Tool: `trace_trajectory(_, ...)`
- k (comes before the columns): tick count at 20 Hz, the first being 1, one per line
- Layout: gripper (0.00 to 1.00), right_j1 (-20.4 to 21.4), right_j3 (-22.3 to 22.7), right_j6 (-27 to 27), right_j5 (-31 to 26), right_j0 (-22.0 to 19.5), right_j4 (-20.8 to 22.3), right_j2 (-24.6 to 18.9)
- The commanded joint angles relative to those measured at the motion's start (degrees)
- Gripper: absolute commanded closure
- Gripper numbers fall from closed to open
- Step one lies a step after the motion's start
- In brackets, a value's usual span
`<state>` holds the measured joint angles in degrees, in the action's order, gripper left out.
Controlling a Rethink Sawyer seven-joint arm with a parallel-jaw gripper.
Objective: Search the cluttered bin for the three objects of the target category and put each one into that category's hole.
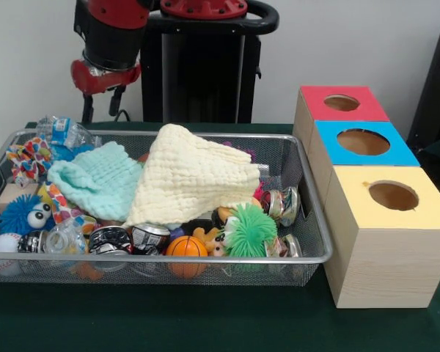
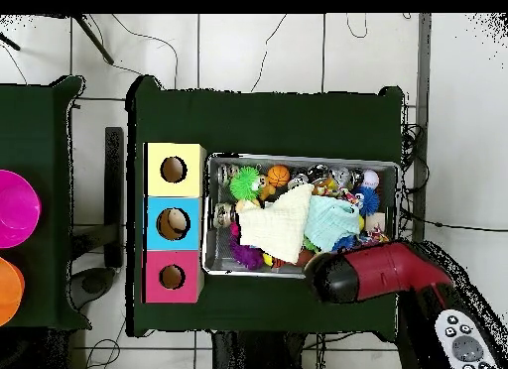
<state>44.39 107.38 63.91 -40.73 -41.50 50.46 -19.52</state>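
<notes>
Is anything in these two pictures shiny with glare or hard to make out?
Front view: soft, even light; small glints on the cans in the mesh bin; faint shadows beneath the boxes. Overhead view: some toys are too small to tell apart, and the arm hides one bin corner.

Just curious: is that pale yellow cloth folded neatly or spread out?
Spread out: the yellow cloth lies loosely draped over the toys in the wire bin.

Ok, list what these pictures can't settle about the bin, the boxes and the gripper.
- Bin contents under the yellow cloth and mint cloth: covered in both views.
- Gripper: front view shows both dark fingers, spread apart; overhead, the arm covers it. Exactly how wide open, unclear.
- Inside the red box and yellow box: holes show only part of the inside in both views.
- Small toys along the bin's front: mesh blurs them.
</notes>
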Motion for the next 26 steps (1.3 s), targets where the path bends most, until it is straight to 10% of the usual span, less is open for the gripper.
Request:
trace_trajectory(1, 0.00, -1.8, -1.0, -3.8, 7.1, -4.4, -1.2, -6.7)
trace_trajectory(3, 0.00, -2.5, 1.7, 11.8, 14.5, -6.8, -11.0, -4.6)
trace_trajectory(8, 0.00, -3.1, -2.1, 8.4, 12.7, -6.4, -13.2, -3.4)
trace_trajectory(15, 0.00, -1.0, -1.2, -1.4, 7.1, -7.5, -13.2, -4.0)
trace_trajectory(17, 0.00, 0.2, -1.4, -9.9, 0.2, -3.8, -7.4, -2.4)
trace_trajectory(21, 0.00, 1.4, -0.2, -23.4, -4.0, -0.3, -0.7, -6.4)
trace_trajectory(26, 0.00, 0.7, 1.5, -33.2, -6.4, -5.1, -2.4, -14.5)
